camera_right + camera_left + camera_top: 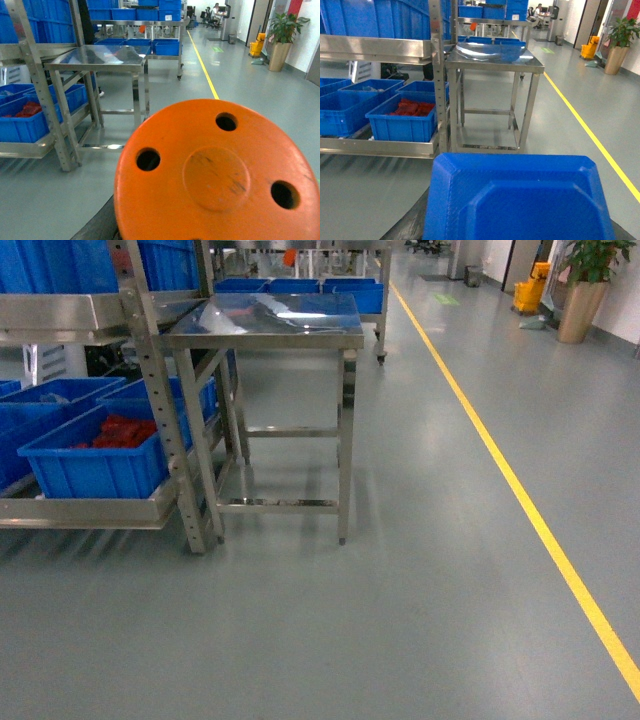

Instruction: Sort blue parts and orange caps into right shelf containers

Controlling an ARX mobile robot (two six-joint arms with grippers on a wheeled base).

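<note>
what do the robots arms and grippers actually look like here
Hardly any of them shows. The head view has neither arm. The left wrist view gives only a black strip at the blue part's lower left and a smaller one at its lower right, and the right wrist view one like the first. The blue part and the orange cap hide the rest.

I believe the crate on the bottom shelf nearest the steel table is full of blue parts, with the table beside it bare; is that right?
Not quite: that crate on the bottom shelf holds red-orange pieces, not blue parts. The head view shows them clearly. The steel table beside it does look bare.
</note>
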